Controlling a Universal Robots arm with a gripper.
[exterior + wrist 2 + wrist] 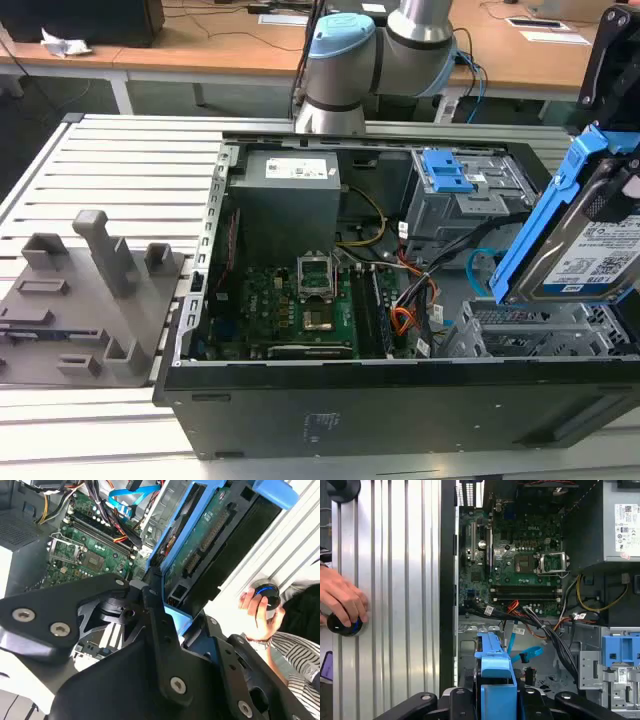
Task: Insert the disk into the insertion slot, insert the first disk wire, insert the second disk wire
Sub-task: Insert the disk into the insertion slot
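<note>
Foreground: gripper (172, 615), black linkage, clamped on the disk (210, 535); blue carrier tilted, green circuit side showing. Beyond: green motherboard (87, 545); second disk wire (125, 497), light-blue, looped, near first disk wire (120, 536), red-orange. Outside the case: hand (257, 610) on a black knob (267, 597), on the ribbed tabletop (290, 545)

The ribbed metal table (120, 160) is carrying an open computer case (400, 405), a grey moulded fixture (140, 310) and, under a hand (340, 597), perhaps a black knob (342, 625).
</note>
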